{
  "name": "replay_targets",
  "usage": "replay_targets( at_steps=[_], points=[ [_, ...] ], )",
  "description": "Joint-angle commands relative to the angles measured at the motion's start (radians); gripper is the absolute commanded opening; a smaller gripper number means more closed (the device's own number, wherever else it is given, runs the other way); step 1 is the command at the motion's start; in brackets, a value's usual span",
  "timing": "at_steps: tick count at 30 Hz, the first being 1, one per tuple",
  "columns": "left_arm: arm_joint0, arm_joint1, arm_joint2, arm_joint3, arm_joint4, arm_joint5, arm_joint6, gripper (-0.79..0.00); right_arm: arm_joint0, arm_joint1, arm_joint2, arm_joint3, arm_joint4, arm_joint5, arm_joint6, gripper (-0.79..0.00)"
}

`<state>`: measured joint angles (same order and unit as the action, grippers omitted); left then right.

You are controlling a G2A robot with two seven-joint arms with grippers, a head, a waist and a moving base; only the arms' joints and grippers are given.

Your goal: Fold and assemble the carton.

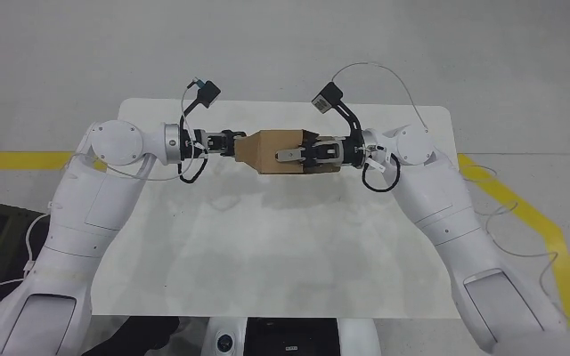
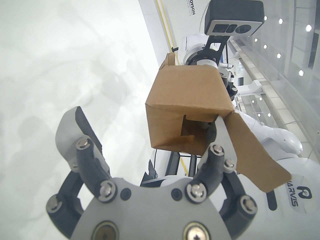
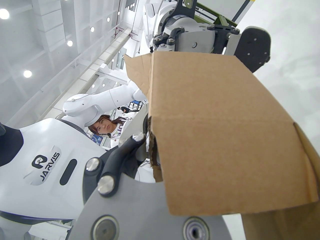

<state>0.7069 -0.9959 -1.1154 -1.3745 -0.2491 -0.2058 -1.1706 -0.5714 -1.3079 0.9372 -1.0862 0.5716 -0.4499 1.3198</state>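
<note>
Spreading wide in left wrist view, left fingers (image 2: pixel 82 131) touch the carton (image 2: pixel 185 93) that right fingers (image 1: pixel 287 156) clamp.

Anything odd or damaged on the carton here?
Yes. The carton, held above the table by the right gripper, has one end flap splaying outward, unfolded, beside the open left gripper. Its cardboard edge by the right fingers looks ragged, possibly torn.
</note>
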Motion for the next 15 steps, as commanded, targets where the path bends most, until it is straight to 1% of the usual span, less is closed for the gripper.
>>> replay_targets(
  at_steps=[1, 6, 11, 15],
  points=[
    [-0.001, 0.000, 0.000, 0.002, 0.001, 0.000, 0.001, 0.000, 0.001, 0.000, 0.001, 0.001, 0.000, 0.000, -0.001, -0.785],
    [-0.003, 0.002, -0.007, 0.009, -0.002, -0.002, 0.002, 0.000, 0.004, 0.003, 0.014, 0.019, -0.020, -0.003, -0.015, -0.785],
    [-0.017, 0.009, -0.051, 0.058, -0.019, 0.003, 0.011, 0.000, 0.001, 0.014, 0.042, 0.044, -0.067, -0.003, -0.040, -0.785],
    [-0.027, 0.014, -0.079, 0.073, -0.032, 0.004, 0.021, 0.000, -0.003, 0.024, 0.063, 0.056, -0.118, 0.014, -0.058, -0.785]
  ],
)
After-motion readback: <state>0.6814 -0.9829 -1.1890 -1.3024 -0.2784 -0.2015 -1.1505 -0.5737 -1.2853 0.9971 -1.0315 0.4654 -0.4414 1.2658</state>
